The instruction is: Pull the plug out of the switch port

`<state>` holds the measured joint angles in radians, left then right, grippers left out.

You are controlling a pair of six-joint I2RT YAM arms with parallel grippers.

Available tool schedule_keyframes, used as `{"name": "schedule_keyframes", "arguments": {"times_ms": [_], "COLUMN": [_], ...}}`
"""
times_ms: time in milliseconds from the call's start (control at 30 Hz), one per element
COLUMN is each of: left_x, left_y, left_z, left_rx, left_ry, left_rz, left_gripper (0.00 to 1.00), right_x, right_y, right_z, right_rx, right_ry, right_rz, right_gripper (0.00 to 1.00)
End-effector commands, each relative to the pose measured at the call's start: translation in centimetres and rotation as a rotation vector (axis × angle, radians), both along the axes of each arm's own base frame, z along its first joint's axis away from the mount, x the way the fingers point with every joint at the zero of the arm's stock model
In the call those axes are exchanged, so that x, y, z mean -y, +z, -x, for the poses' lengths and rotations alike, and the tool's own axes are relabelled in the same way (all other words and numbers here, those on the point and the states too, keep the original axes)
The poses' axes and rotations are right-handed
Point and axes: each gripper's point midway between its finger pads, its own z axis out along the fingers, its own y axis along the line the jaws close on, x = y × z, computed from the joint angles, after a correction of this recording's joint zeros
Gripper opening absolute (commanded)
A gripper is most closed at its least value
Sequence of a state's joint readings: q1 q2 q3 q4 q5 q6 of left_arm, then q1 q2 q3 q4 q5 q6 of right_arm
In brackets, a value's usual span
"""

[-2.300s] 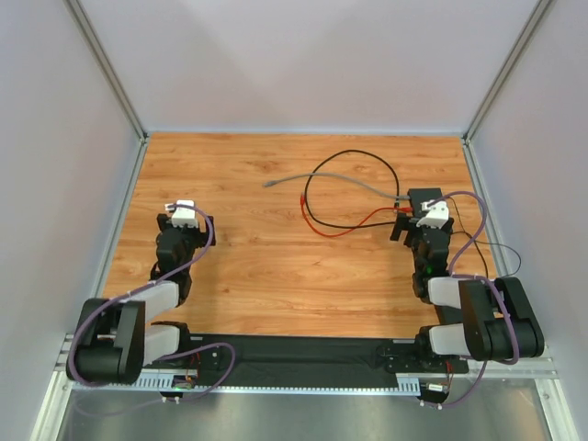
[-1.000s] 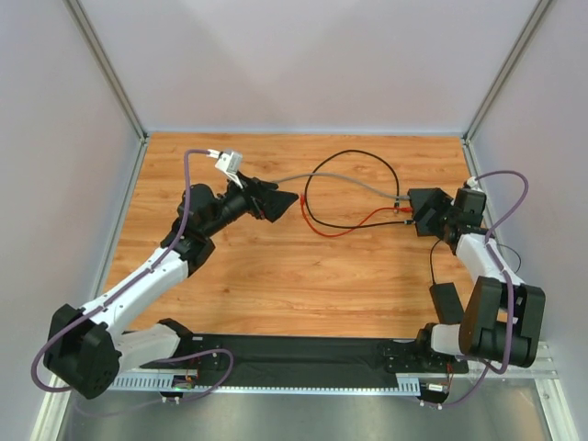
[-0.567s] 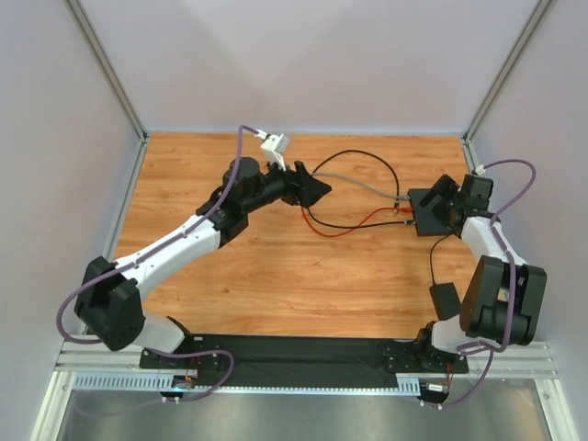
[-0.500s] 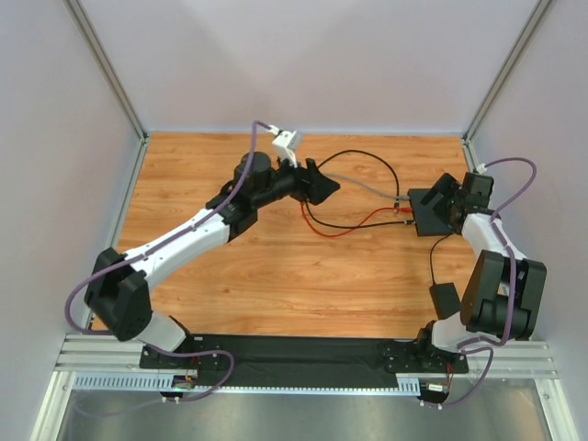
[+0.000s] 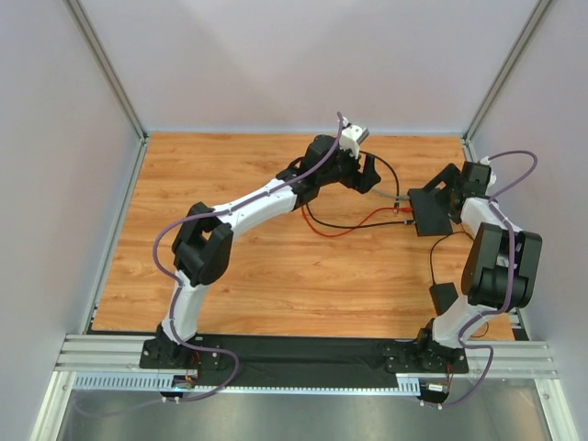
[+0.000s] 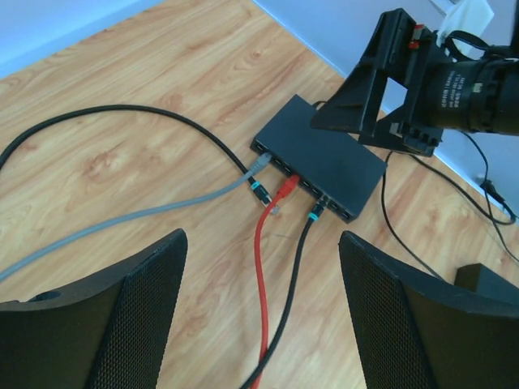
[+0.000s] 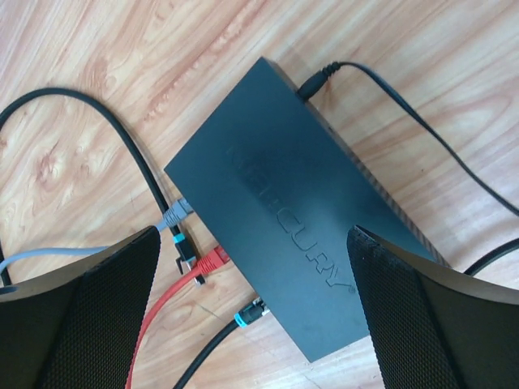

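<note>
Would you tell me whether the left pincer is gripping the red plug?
No, the left pincer is open, and the red plug sits untouched ahead of it.

The setting is a robotics lab test cell, not a lived-in room. A wood-grain table is boxed in by plain pale wall panels that meet at bare aluminium posts. Slotted aluminium rails and a black base plate run along the near edge. They carry the left arm and the right arm, both white and black and trailing purple cable. On the table lies a network switch with patch leads plugged in.
</note>
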<state>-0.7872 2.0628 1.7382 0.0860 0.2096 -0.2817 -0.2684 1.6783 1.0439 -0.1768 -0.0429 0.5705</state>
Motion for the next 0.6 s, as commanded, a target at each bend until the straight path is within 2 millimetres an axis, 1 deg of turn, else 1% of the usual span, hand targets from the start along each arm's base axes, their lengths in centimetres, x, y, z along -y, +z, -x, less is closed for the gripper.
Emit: {"name": "schedule_keyframes", "arguments": {"times_ms": [0,33,67,100,133,167,200,233,267,300,400,433,467,500,533,567], "left_x": [1.6,1.9,2.4,3.0,3.3,3.6,4.0,4.3,4.5,4.7,5.0,5.1,5.4,5.7,5.7,5.9], "left_y": [1.7,1.6,2.0,0.8,0.6,1.0,0.9,0.2,0.3,-0.2,-0.3,-0.6,-0.4,-0.8,-1.0,-0.6], "left_z": [-1.5,-1.8,-2.0,-2.3,-2.4,-2.6,-2.6,-2.9,-3.0,-3.1,-3.2,-3.2,-3.1,-3.0,-3.1,-3.1], "left_rx": [0.065,0.066,0.068,0.053,0.048,0.054,0.058,0.058,0.064,0.06,0.057,0.048,0.048,0.042,0.035,0.039], "left_ry": [-0.018,-0.022,-0.025,-0.036,-0.043,-0.047,-0.053,-0.056,-0.058,-0.056,-0.051,-0.05,-0.055,-0.061,-0.056,-0.054], "left_rz": [0.021,0.028,0.046,0.041,0.044,0.058,0.061,0.061,0.066,0.063,0.075,0.082,0.089,0.085,0.075,0.079], "left_gripper": [0.83,0.83,0.83,0.83,0.82,0.82,0.81,0.81,0.81,0.81,0.81,0.81,0.81,0.8,0.8,0.8], "right_x": [1.9,2.0,2.3,2.4,2.6,2.9,3.0,3.1,3.2,3.3,3.2,3.1,3.0,2.7,2.5,2.4], "right_y": [2.3,2.0,1.5,1.2,1.0,0.9,0.8,0.7,0.2,-0.2,-1.1,-1.2,-1.0,-1.4,-1.3,-1.3], "right_z": [-2.3,-2.3,-2.2,-2.2,-2.2,-2.3,-2.4,-2.4,-2.5,-2.5,-2.5,-2.5,-2.7,-2.4,-2.5,-2.6], "right_rx": [0.071,0.062,0.05,0.041,0.039,0.036,0.034,0.032,0.02,0.01,-0.013,-0.014,-0.002,-0.005,0.002,0.012], "right_ry": [-0.029,-0.024,-0.028,-0.031,-0.035,-0.034,-0.033,-0.03,-0.032,-0.031,-0.02,-0.016,-0.013,-0.008,-0.005,-0.001], "right_rz": [0.061,0.066,0.066,0.063,0.061,0.064,0.071,0.074,0.071,0.068,0.047,0.043,0.043,0.029,0.021,0.011], "right_gripper": [0.99,0.99,0.99,0.99,0.99,0.99,0.99,0.99,0.99,0.98,0.97,0.97,0.96,0.96,0.95,0.95]}}
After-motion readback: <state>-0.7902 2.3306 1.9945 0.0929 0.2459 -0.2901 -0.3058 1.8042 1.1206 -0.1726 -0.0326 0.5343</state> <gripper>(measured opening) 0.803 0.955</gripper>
